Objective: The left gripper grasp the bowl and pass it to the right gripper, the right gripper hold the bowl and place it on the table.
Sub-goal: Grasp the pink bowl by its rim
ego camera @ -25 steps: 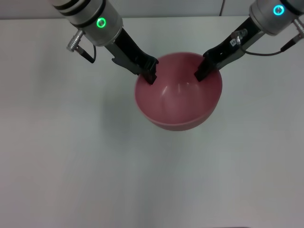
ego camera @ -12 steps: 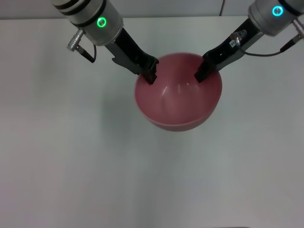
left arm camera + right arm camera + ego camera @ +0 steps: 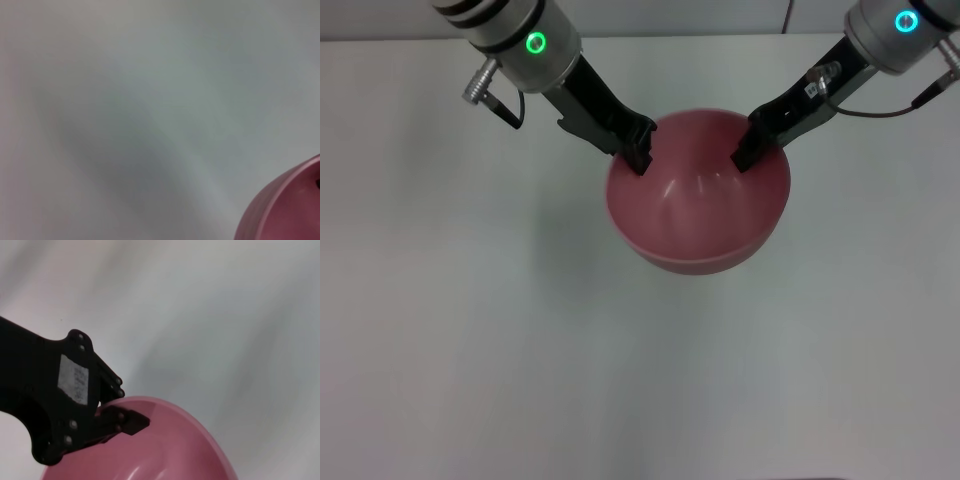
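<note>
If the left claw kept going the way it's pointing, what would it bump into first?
Probably the pink bowl itself: the left claw already sits at its rim, pointing down into the inside. Past that lies the white table.

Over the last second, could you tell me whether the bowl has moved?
No: the bowl, gripped by both pincers, stayed still over the table.

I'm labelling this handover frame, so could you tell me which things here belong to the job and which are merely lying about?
Part of the job:
- left gripper, shut on the bowl's rim
- bowl, pink, held above the table
- right gripper, shut on the opposite rim
- table, where the bowl is to be placed

Lying about:
- nothing else visible
</note>
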Action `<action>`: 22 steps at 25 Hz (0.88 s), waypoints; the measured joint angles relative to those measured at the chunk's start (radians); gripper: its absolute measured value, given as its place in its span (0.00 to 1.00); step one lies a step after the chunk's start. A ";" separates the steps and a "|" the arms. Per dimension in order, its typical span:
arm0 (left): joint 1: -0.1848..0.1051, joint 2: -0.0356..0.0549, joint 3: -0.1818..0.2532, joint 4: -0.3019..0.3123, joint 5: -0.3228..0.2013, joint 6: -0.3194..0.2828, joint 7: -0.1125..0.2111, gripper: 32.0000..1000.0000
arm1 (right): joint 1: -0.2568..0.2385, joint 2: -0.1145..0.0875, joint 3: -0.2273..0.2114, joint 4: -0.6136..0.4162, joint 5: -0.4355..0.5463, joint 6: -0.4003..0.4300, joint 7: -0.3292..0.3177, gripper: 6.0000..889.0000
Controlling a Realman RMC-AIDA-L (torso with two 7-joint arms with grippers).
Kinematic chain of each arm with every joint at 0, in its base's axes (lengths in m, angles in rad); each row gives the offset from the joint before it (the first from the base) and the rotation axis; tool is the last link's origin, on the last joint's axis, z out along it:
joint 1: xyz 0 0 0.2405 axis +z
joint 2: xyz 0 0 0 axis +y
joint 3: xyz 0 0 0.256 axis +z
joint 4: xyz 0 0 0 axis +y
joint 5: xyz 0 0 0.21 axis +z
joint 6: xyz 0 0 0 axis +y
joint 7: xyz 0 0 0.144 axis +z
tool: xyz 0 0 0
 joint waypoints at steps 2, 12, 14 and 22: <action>-0.001 0.0003 0.000 0.000 0.000 -0.001 0.000 0.01 | 0.000 0.000 0.000 0.000 0.000 0.000 0.000 0.13; -0.003 0.0024 -0.003 0.016 -0.001 -0.017 -0.012 0.15 | 0.002 0.000 0.000 0.000 0.002 0.000 -0.001 0.12; -0.003 0.0024 -0.004 0.017 -0.001 -0.019 -0.013 0.19 | 0.002 0.000 0.000 0.000 0.002 0.000 -0.002 0.12; -0.002 0.0025 -0.004 0.025 0.000 -0.029 -0.014 0.44 | 0.002 0.000 0.000 0.000 0.001 0.000 -0.004 0.08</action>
